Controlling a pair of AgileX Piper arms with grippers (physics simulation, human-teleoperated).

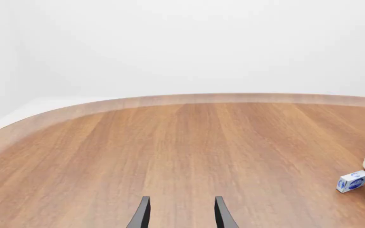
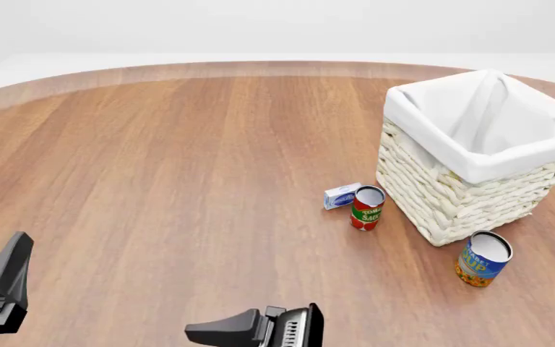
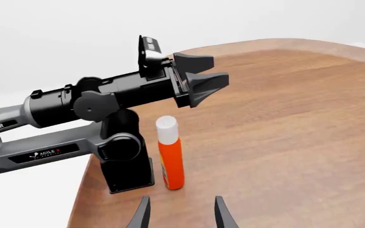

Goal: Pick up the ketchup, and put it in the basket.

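Note:
The ketchup [image 3: 170,159], an orange-red bottle with a white cap, stands upright on the table right beside the left arm's black base; it shows only in the right wrist view. My right gripper [image 3: 180,213] is open and empty, pointing at the bottle from a short way off; in the front view it [image 2: 222,331] is at the bottom centre, pointing left. My left gripper [image 1: 181,213] is open and empty over bare table, at the lower left of the front view [image 2: 12,269], and above the bottle in the right wrist view [image 3: 206,72]. The basket [image 2: 451,195] stands at the right.
A small red tomato can [image 2: 366,207] and a small blue-white box [image 2: 341,196] sit just left of the basket. A blue-and-yellow can [image 2: 483,259] stands in front of it. The left arm [image 3: 74,102] and its base [image 3: 127,164] stand close to the ketchup.

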